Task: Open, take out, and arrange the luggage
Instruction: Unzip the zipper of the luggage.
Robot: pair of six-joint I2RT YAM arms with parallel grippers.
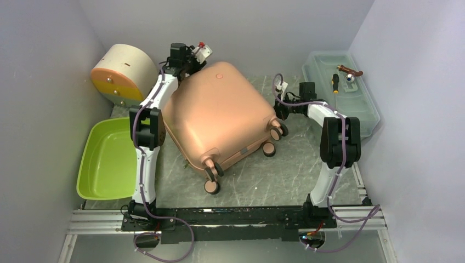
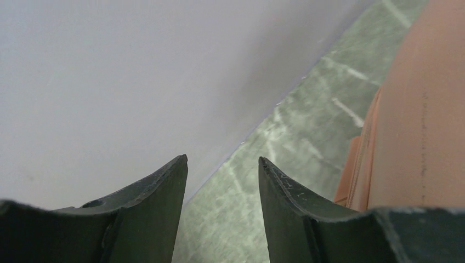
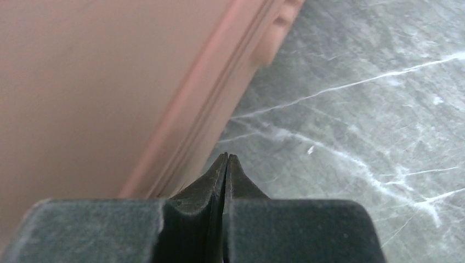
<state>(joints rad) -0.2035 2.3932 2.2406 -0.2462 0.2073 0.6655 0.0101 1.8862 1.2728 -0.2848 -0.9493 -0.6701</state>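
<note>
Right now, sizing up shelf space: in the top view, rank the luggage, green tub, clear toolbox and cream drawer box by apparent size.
Largest: luggage.
Next: green tub and clear toolbox, too alike to rank.
Smallest: cream drawer box.

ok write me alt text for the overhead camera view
A closed salmon-pink suitcase lies flat on a grey marbled table, between the left arm and right arm. A green tub and cream round box sit left of it, a clear toolbox right.

one suitcase [image 1: 219, 118], one green tub [image 1: 107, 164], one cream box [image 1: 125, 68], one toolbox [image 1: 323, 61]
</note>
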